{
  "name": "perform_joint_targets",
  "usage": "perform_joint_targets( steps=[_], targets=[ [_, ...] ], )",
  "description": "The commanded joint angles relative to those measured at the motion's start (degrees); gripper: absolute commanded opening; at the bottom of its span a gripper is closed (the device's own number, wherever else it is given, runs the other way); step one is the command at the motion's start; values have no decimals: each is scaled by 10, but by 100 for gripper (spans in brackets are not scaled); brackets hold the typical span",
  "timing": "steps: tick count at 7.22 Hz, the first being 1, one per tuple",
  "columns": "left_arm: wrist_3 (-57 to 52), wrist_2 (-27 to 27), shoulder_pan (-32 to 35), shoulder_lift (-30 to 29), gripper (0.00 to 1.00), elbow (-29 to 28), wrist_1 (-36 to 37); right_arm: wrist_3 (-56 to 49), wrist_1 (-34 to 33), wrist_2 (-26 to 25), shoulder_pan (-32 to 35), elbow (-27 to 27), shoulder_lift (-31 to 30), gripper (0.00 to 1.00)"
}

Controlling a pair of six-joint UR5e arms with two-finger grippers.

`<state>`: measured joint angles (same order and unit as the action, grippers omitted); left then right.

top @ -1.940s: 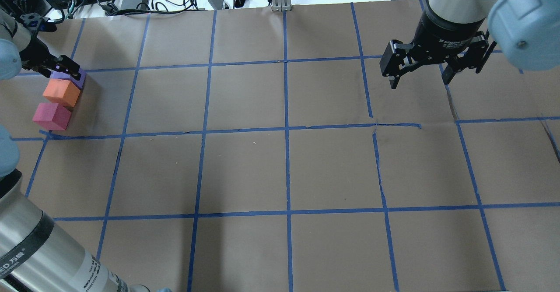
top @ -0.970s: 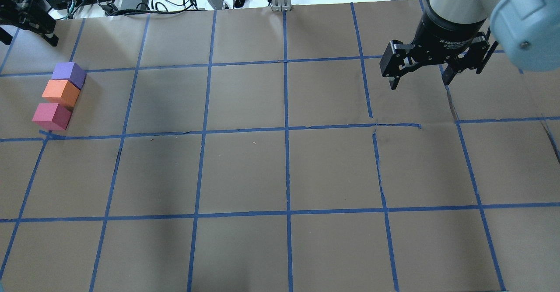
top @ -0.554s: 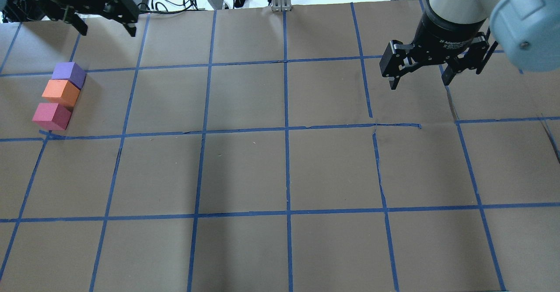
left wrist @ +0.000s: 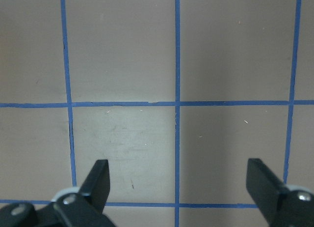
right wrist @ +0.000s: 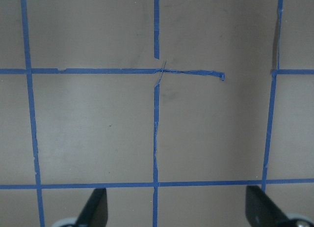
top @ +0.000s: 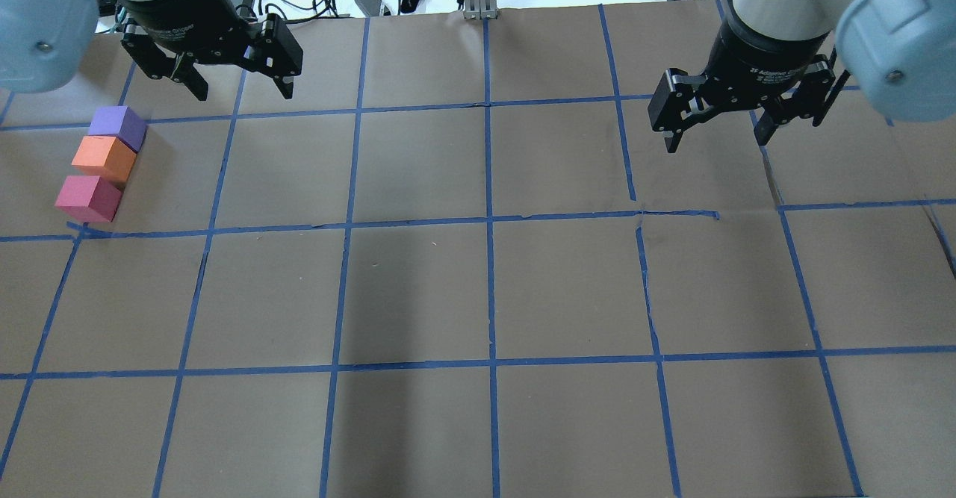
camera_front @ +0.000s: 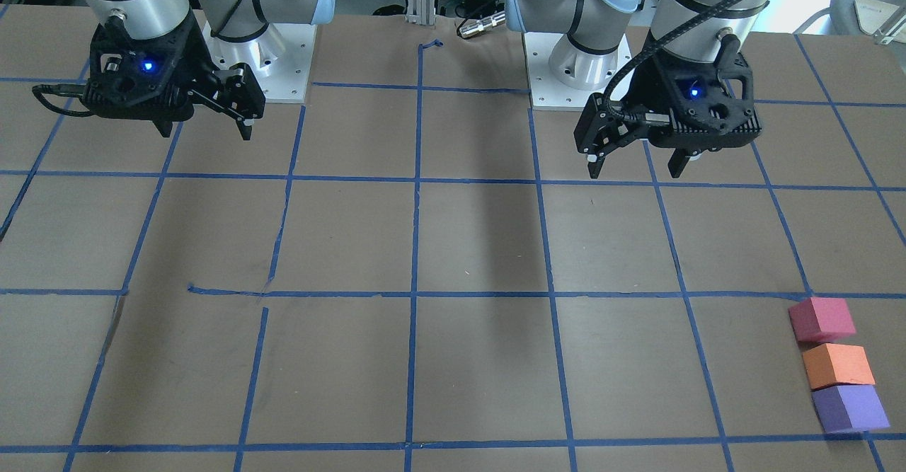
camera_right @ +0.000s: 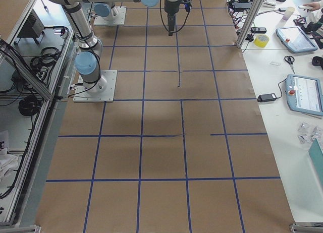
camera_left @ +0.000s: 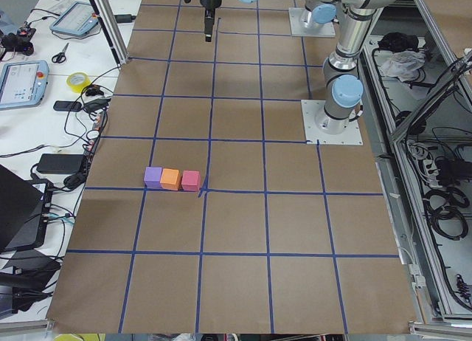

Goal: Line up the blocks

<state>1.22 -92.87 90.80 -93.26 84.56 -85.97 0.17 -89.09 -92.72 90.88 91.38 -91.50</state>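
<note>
Table (top: 418, 296): covered in brown paper, marked into squares by a blue tape grid (top: 489, 218).

Left gripper (top: 244, 93): hung above the table's far left part, jaws spread wide, nothing between them. Only bare paper and tape between the fingers (left wrist: 100, 175) in the left wrist view.

Right gripper (top: 715, 142): hung above the far right part, jaws spread wide, empty. Well apart from all blocks.

Blocks: three in one straight row near the table's left edge, each touching the next.
- Purple block (top: 118, 126): far end of the row, nearest the left gripper, yet outside its jaws, nearer and to their left.
- Orange block (top: 104, 157): middle.
- Pink block (top: 88, 197): near end, its near corner at a tape crossing.
</note>
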Motion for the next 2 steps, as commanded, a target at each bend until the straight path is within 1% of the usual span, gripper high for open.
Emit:
perform_joint_targets(
  steps=[1,2],
  targets=[
    [1,3,-2,1,100,3,0,0,1,0,0,0,0,100],
    [1,9,-3,1,100,-1,0,0,0,0,0,0,0,100]
  ],
)
